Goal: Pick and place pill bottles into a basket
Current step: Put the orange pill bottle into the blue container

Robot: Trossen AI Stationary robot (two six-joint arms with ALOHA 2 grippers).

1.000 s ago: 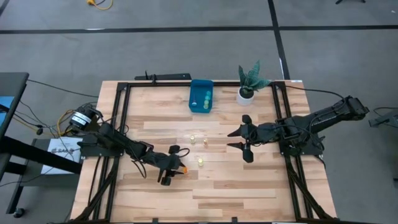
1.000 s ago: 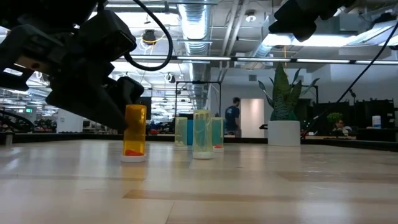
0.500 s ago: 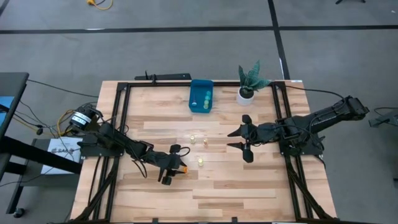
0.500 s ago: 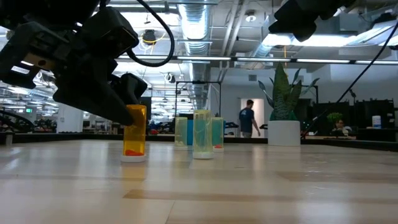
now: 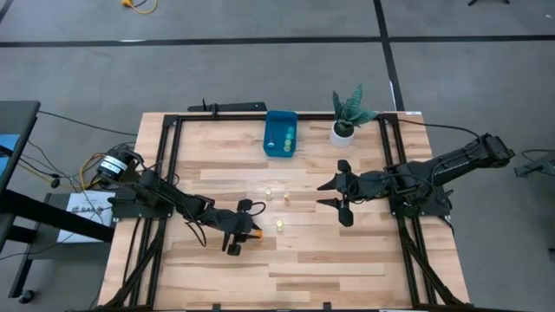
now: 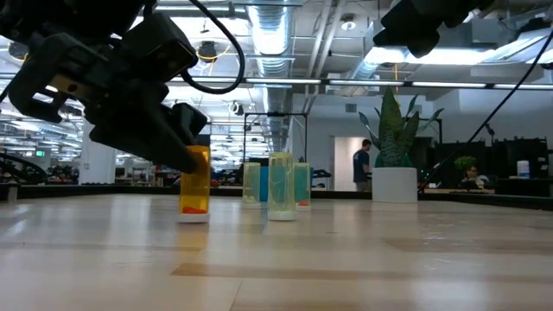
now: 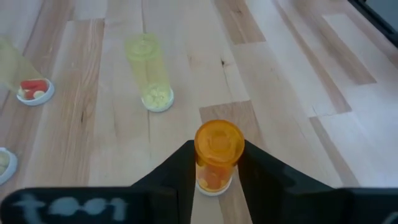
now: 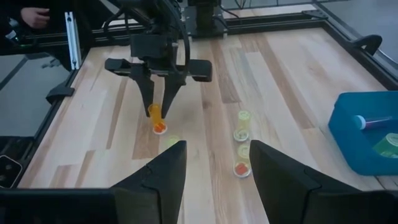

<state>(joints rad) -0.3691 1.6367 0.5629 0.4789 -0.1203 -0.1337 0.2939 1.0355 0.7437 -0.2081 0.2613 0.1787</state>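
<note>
Left wrist view shows the left tool (image 7: 217, 171) with its two dark fingers closed against an orange bottle (image 7: 218, 155), which stands upright with its white cap on the table (image 7: 280, 81). The grasp step looks made; the lift is not yet done, as the low view shows the bottle's base at board level. High view places this tool (image 5: 240, 236) in the near-left part of the table, well apart from the blue basket (image 5: 281, 134) at the far edge beside the potted plant (image 5: 347, 117).

Right tool (image 5: 334, 196) hangs over the table's right half, fingers spread wide and empty.

Three more bottles stand loose mid-table: one pale yellow-green (image 7: 149, 71) nearest the held one, two others (image 5: 270, 191) (image 5: 287, 198) farther on. The basket already holds some bottles (image 8: 388, 143).

Judgement: the next move calls for a straight lift clear of the neighbouring bottle, a carry across to the basket, then release above its rim.

Materials: the bottles are small translucent plastic cylinders, smooth, pills visible inside. The basket is rigid plastic with upright walls. The table is pale planked wood, flat and matt, framed by black rails (image 5: 169, 156).
</note>
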